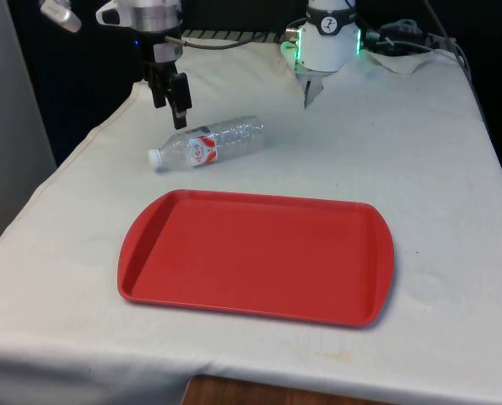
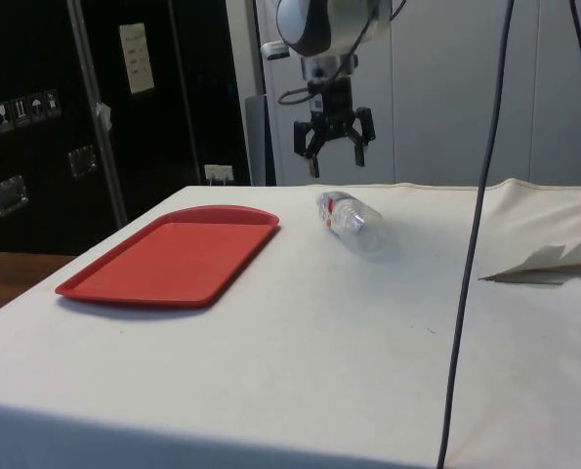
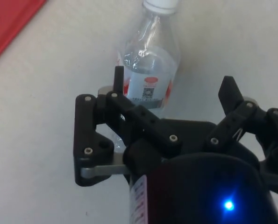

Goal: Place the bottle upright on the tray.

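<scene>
Gripper [image 1: 178, 108]: fingers spread, empty, hovering above far side of bottle.
Clear plastic water bottle [image 1: 208, 143]: lying flat on cloth, just beyond tray.
Red tray [image 1: 255, 253]: near, bare.
Advice: descend square across mid-body before closing.

The bottle [image 1: 210, 144] lies on its side on the table [image 1: 436, 169] just behind the tray [image 1: 256, 256], below the gripper [image 1: 171, 99].

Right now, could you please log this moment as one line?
claw: open, above bottle | bottle: lying on cloth, ungrasped | tray: bare
</scene>
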### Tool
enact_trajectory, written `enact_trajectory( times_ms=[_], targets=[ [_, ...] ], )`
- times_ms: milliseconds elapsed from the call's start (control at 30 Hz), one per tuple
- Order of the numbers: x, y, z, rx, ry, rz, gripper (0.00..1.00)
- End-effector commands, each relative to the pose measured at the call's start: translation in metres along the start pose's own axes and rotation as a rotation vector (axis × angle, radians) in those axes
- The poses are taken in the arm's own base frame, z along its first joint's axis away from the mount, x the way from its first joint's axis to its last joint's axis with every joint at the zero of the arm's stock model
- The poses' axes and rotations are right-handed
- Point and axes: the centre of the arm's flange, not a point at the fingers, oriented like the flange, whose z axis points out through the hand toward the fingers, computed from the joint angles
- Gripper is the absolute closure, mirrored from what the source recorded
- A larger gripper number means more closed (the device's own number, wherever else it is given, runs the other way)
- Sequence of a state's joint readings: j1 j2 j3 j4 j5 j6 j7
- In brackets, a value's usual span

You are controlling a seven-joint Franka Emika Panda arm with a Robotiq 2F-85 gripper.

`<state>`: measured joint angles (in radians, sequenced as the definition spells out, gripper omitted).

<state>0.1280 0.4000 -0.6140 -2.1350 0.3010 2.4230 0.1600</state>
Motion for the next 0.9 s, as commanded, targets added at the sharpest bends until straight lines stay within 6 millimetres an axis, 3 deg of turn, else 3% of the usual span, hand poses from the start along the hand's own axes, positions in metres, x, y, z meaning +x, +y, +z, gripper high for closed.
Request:
enact_trajectory(
  times_ms=[0, 867],
  targets=[
    [0.001, 0.000, 0.000, 0.016, -0.019, -0.002, 0.00],
    [0.012, 0.005, 0.013, 0.043, -0.153, -0.004, 0.00]
  ],
)
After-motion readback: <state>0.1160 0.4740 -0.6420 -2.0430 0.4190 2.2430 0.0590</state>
